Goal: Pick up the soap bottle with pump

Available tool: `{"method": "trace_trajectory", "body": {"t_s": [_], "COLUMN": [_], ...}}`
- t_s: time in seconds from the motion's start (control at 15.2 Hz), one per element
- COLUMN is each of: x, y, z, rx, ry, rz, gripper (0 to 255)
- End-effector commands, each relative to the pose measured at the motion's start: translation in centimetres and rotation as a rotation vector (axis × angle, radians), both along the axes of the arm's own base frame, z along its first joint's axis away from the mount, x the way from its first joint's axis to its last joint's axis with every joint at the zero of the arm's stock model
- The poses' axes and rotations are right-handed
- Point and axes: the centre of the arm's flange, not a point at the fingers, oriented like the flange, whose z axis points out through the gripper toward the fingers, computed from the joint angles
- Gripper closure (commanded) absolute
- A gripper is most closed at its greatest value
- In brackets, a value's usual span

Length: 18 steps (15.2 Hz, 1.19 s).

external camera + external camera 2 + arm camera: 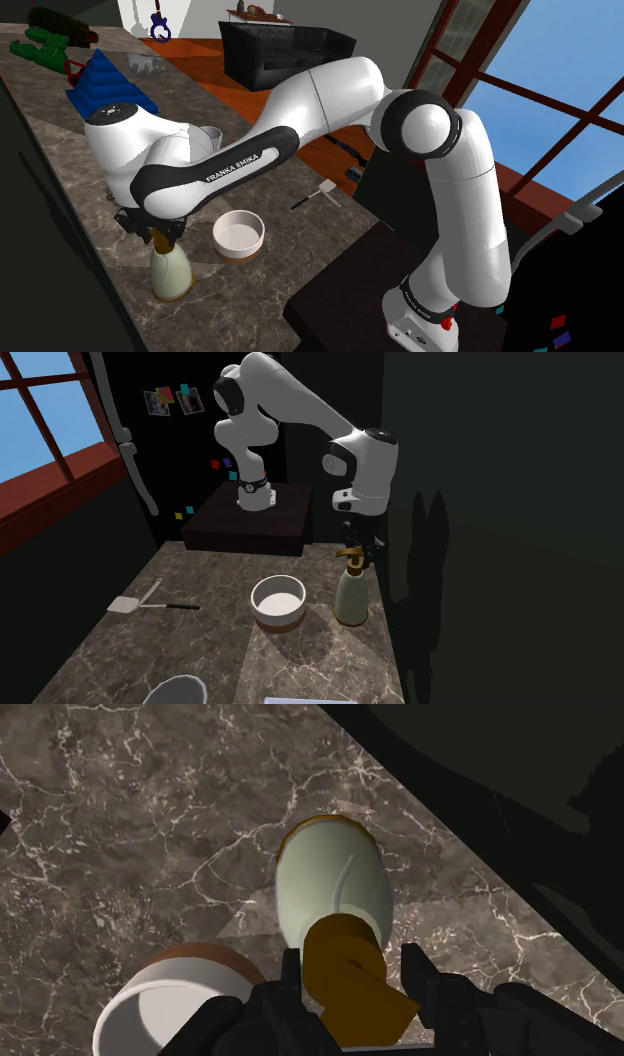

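The soap bottle (170, 274) is pale green-grey with a brown-gold pump and stands upright on the dark marble counter (80, 190), near its wall-side edge. In the second exterior view the soap bottle (351, 594) is right of the white bowl. My gripper (156, 231) hangs straight down over its top. In the wrist view the gripper (350, 962) has its two black fingers (292, 974) open on either side of the pump head, above the bottle's body (330, 879). From the second exterior view the gripper (357, 548) sits on the pump.
A white bowl (238, 235) with a brown base stands close beside the bottle. A spatula (316, 192) lies farther along the counter. A blue folded object (105, 85) and a grey cup (211, 135) sit behind the arm. A dark wall (480, 552) rises next to the bottle.
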Motion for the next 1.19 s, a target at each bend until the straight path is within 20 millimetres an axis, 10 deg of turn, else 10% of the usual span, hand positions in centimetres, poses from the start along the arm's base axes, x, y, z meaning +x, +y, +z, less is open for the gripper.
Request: {"method": "trace_trajectory", "body": {"t_s": [0.0,1.12], "x": [0.0,0.1], "y": [-0.1,0.1], "z": [-0.2,7.8], "rx": [-0.003,-0.003], "ry": [0.003,0.003], "rz": [0.0,-0.001], "gripper": [255,255]}}
